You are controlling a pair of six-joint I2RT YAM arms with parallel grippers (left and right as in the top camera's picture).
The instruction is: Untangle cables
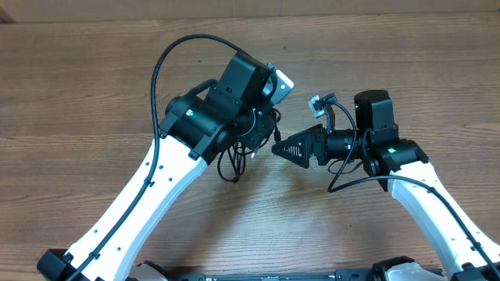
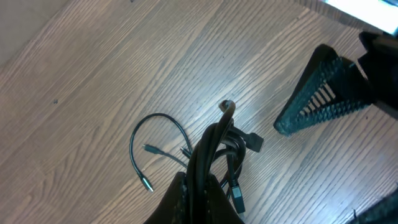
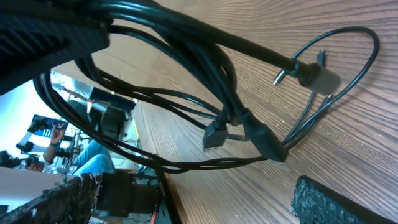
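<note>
Cables [image 2: 213, 148], pinched in a bunch by the left gripper [image 2: 200, 190] near the middle of the table [image 1: 86, 86], are best thinned by closing the spread right gripper [image 1: 276, 147], at their 3 o'clock, on one loose strand only, then drawing it slowly outward.

Lab: people [image 3: 94, 163], screens [image 3: 42, 123] behind

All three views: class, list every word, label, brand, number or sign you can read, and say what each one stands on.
No text can be read in any view.
On the cables: no print or label shows.
On the table: only wood grain, no marks.
In the background room, seen from the right wrist: bright shapes, too blurred to read.
</note>
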